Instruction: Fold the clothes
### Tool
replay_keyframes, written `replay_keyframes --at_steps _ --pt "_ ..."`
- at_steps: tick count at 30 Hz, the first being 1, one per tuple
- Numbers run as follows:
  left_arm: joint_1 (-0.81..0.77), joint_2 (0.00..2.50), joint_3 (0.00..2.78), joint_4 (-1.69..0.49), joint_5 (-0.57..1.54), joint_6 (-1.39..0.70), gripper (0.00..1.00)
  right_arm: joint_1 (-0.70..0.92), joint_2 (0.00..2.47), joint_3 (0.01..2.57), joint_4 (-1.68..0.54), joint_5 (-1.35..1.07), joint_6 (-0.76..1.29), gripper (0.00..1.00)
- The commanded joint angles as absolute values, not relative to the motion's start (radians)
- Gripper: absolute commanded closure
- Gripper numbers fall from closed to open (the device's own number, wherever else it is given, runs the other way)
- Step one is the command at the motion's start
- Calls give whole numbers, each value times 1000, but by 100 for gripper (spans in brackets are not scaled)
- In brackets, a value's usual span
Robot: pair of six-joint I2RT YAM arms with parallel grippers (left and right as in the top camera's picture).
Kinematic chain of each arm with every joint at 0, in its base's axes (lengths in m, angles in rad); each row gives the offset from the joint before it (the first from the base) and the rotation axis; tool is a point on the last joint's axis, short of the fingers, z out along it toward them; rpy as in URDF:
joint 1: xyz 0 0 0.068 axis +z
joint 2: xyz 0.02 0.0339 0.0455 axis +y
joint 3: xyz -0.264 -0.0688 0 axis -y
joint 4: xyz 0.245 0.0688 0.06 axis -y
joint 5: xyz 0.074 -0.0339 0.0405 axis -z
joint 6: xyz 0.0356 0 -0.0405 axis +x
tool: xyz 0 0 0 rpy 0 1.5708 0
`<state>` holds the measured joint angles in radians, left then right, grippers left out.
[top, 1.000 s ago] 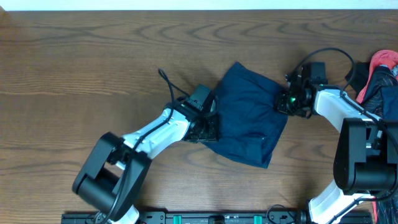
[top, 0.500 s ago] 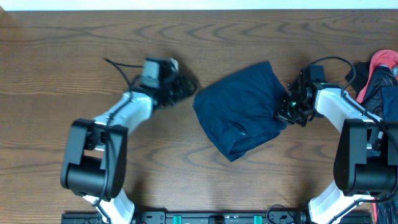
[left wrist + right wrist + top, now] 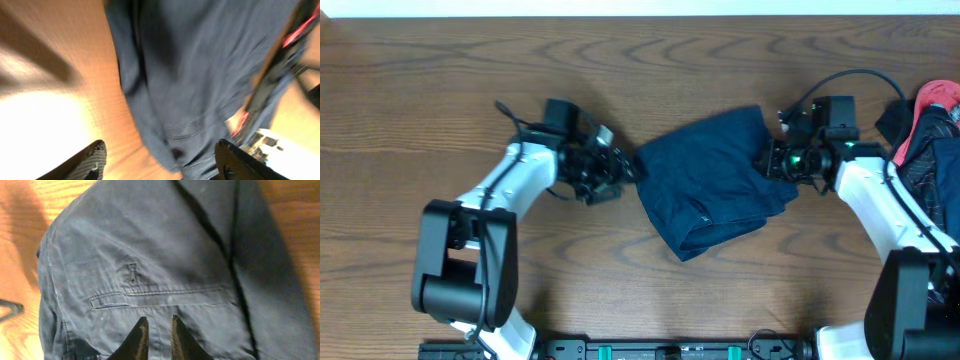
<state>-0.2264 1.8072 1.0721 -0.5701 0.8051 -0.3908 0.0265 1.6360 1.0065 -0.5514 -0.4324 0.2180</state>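
The shorts point(image 3: 710, 185) lie bunched at the centre of the frame, their long axis slanting from upper right to lower left. The left gripper point(image 3: 625, 168) sits just off their left edge, fingers spread and empty. The right gripper point(image 3: 772, 160) is nearer, over the right edge, fingers almost together. I can't tell whether it pinches the cloth.

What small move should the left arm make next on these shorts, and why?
Probably ease the left gripper onto the near edge of the shorts and close. Its jaws stand wide open, holding nothing, just beside the cloth, while the right gripper sits at the opposite edge, so both could then lift for a fold.
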Motion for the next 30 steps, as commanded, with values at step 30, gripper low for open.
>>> replay_keyframes --at_steps 30 --pt "-540 1799 776 11 646 -854 8 93 1980 1006 -497 -424 239 55"
